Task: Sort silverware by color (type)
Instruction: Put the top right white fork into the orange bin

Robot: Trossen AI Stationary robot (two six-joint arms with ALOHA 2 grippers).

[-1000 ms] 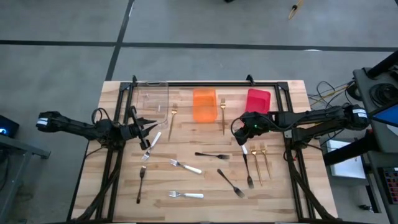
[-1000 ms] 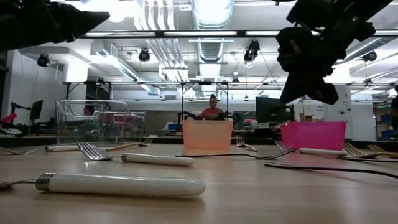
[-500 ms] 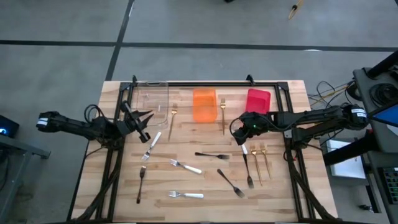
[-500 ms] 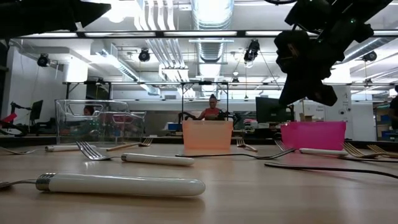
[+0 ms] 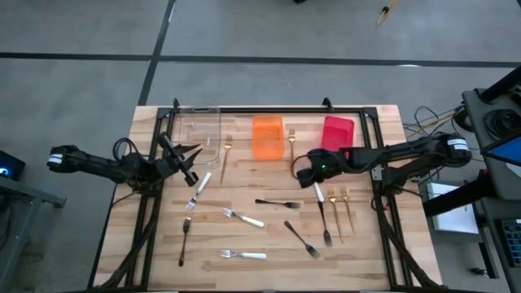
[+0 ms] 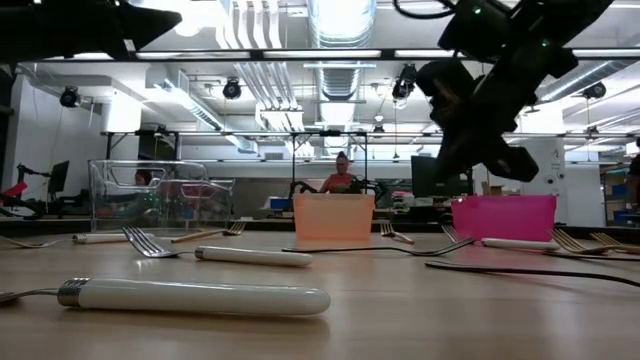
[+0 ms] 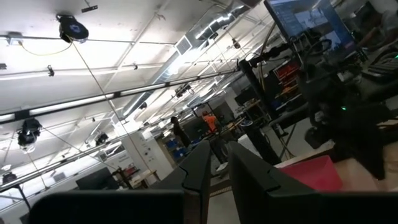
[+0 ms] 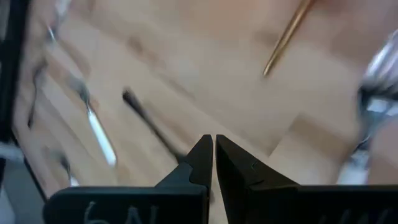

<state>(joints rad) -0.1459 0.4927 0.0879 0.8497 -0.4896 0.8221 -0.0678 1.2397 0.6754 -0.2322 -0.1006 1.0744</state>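
**Forks scattered, both claws empty**

Forks (image 5: 244, 218) spread across the wooden table (image 5: 383, 122), dark, gold and white-handled mixed; one gold fork (image 5: 291, 151) between orange bin (image 5: 267, 137) and red bin (image 5: 338, 133). Right claw (image 5: 303, 172) hovering near table centre, fingers pressed together, holding nothing. Left claw (image 5: 186, 157) beside clear bin (image 5: 201, 129), nearly closed, nothing gripped.

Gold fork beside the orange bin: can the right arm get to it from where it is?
Probably yes. The right gripper, shut and empty, hangs just off the gold fork; only bare table lies between them.
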